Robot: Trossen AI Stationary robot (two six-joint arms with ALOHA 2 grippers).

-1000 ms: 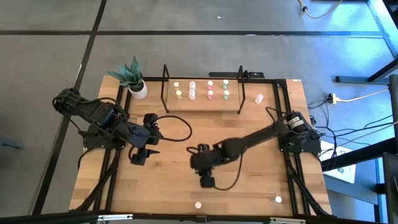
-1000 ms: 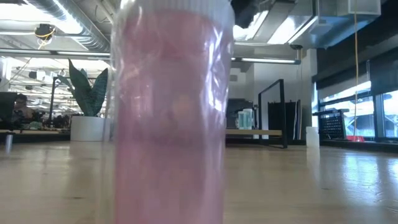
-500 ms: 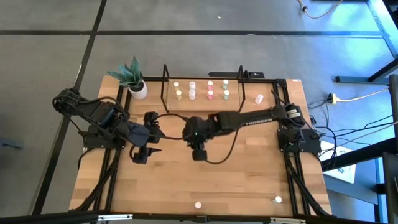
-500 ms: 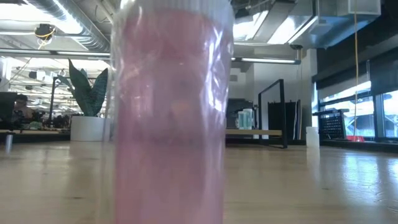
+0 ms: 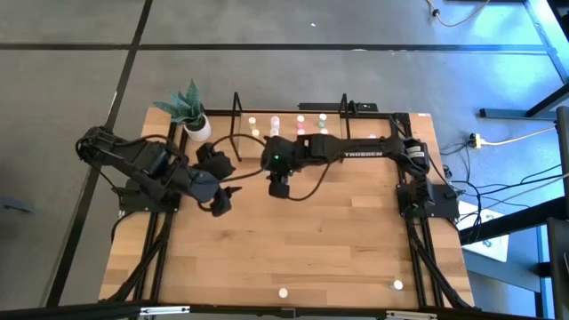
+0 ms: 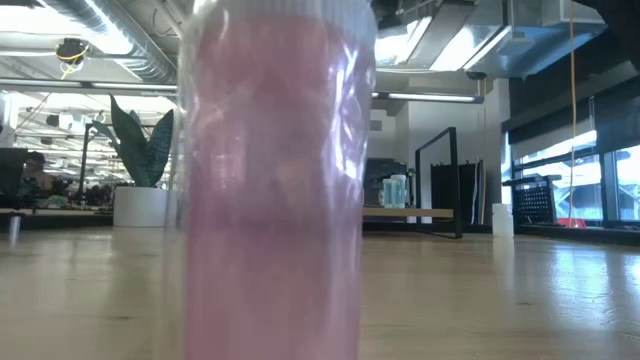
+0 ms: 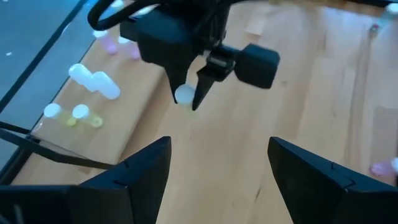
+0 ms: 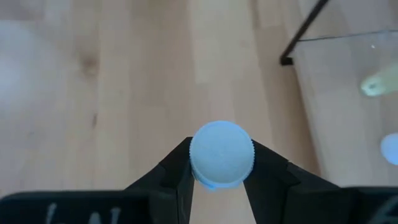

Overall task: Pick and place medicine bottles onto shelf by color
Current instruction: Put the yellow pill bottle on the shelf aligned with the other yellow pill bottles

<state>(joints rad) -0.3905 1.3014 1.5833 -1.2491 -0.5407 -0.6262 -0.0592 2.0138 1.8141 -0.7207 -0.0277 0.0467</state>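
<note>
Light wooden tabletop [image 5: 293, 249], smooth, with visible grain and a soft sheen. Thin black metal shelf frame [image 5: 236, 120] in the upper middle. Matt black plastic gripper fingers [image 8: 171, 171]. Pale bottle cap [image 8: 221, 154], matt and finely grained. Glossy, wrinkled clear film around the pink bottle [image 6: 275, 180] in the low view.

The shelf [image 5: 289, 142] stands at the back of the counter [image 5: 338, 249], and bottles [image 5: 300, 119] stand on it in rows. A plant pot [image 5: 198, 131] is just left of the shelf. The right end effector [image 5: 277, 188] is in front of the shelf, with a bottle [image 8: 221, 153] between its fingers. The left end effector [image 5: 233, 189] is to its left. Two bottles [image 5: 284, 292] stand near the front edge, well apart.
</note>
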